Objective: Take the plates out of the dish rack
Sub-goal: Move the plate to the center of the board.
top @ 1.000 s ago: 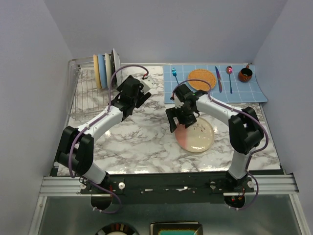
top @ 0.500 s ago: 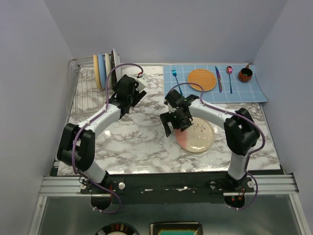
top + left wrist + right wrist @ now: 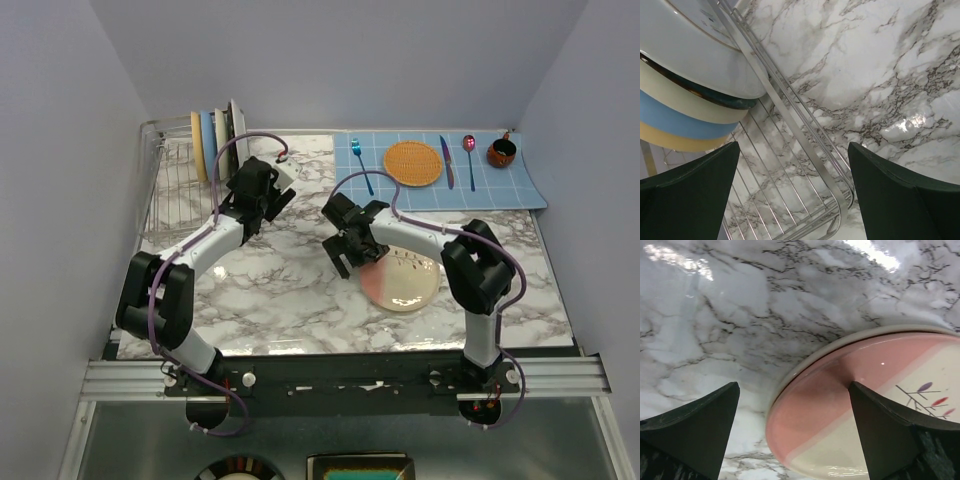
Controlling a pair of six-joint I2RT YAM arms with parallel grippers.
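Several plates [image 3: 215, 140] stand upright at the back of the silver wire dish rack [image 3: 172, 200], at the table's far left. My left gripper [image 3: 255, 200] hangs open just right of the rack. In its wrist view the gripper [image 3: 792, 150] is over the rack's corner rail [image 3: 790, 135], with the plates' rims [image 3: 695, 60] at upper left. A pink and cream plate with a twig motif [image 3: 405, 278] lies flat on the marble. My right gripper [image 3: 345, 245] is open above that plate's left rim. Nothing is between its fingers [image 3: 792, 390], and the plate [image 3: 865, 415] lies below.
A blue grid mat [image 3: 510, 188] lies at the back right. On it are an orange woven disc [image 3: 413, 163], a blue fork [image 3: 358, 160], a knife [image 3: 446, 160], a spoon [image 3: 469, 155] and a brown cup [image 3: 501, 152]. Grey walls close in three sides.
My right gripper has turned a little above the pink and cream plate's left rim. My left gripper has shifted a little left and back toward the rack. Both stay open.
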